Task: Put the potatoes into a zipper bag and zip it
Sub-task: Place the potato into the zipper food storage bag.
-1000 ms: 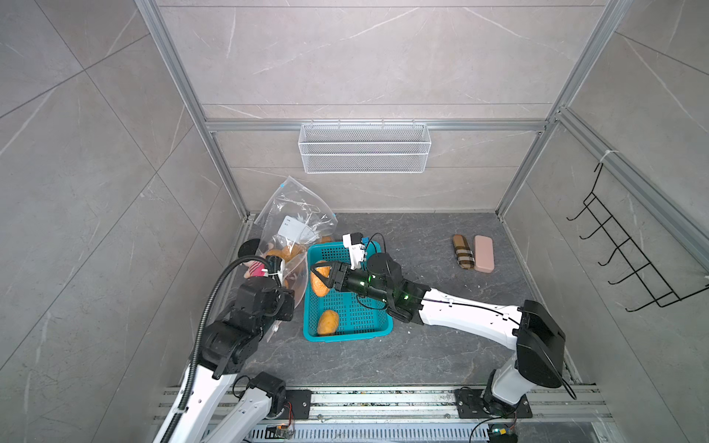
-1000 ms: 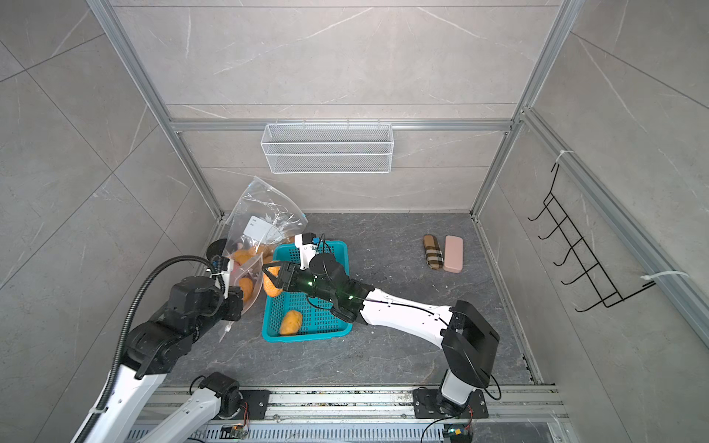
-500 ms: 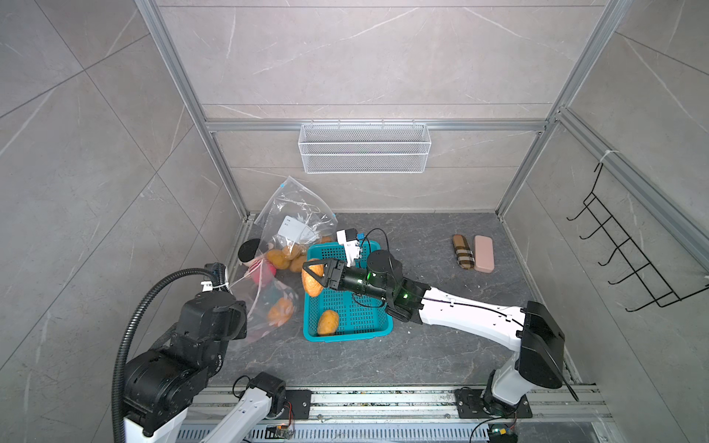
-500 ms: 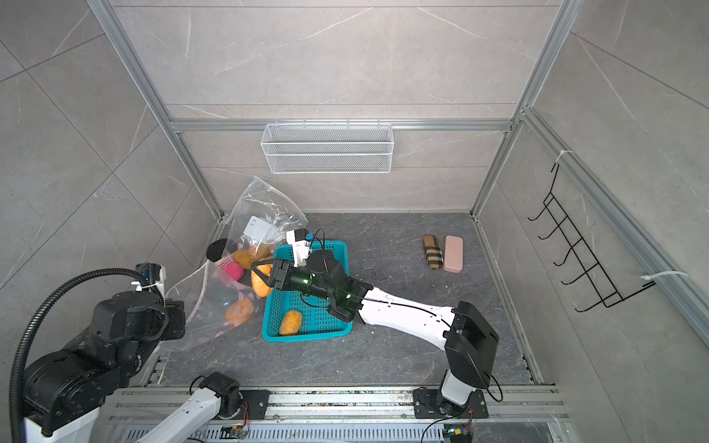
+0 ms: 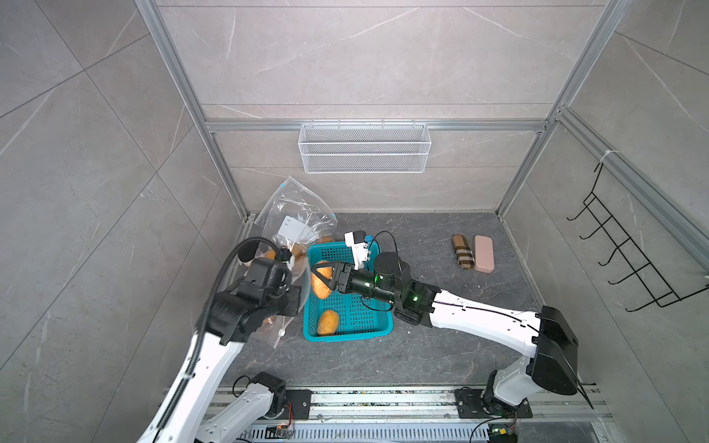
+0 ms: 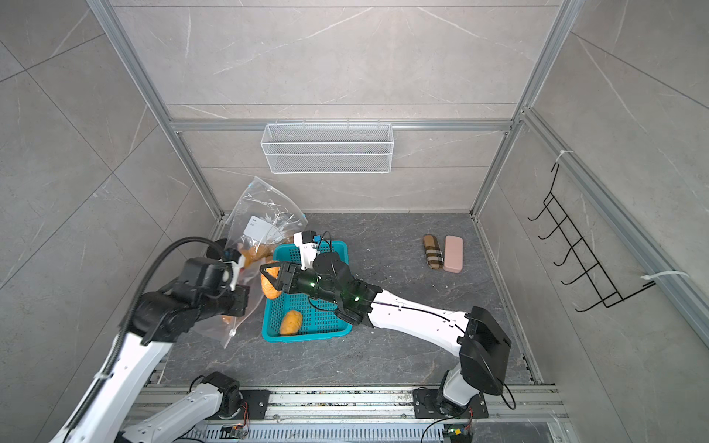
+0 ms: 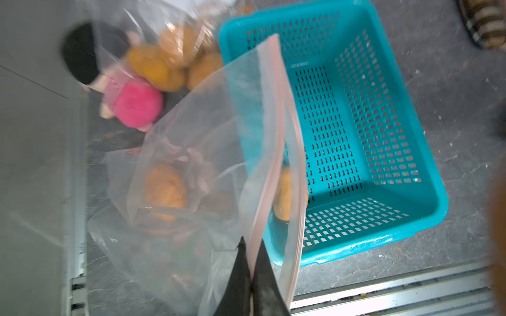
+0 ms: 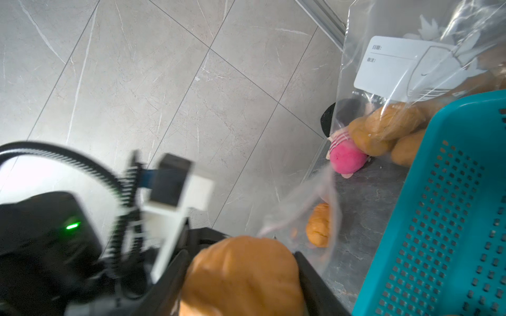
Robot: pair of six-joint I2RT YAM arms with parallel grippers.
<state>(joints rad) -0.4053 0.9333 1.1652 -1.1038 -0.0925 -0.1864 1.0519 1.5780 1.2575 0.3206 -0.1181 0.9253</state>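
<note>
My left gripper is shut on the pink zip rim of a clear zipper bag, holding its mouth open beside the teal basket. One potato lies inside this bag. My right gripper is shut on an orange-tan potato, above the basket's left rim and close to the bag's mouth. Another potato lies in the basket. Further potatoes lie in a labelled bag in the back left corner.
A pink plush doll lies by the left wall near the corner potatoes. A plaid case and a pink case lie at the back right. A wire shelf hangs on the back wall, a black hook rack on the right wall.
Half a second ago my left arm was swung up and out to the left with the bag; now it is back beside the basket. The right gripper with its potato has barely moved.
</note>
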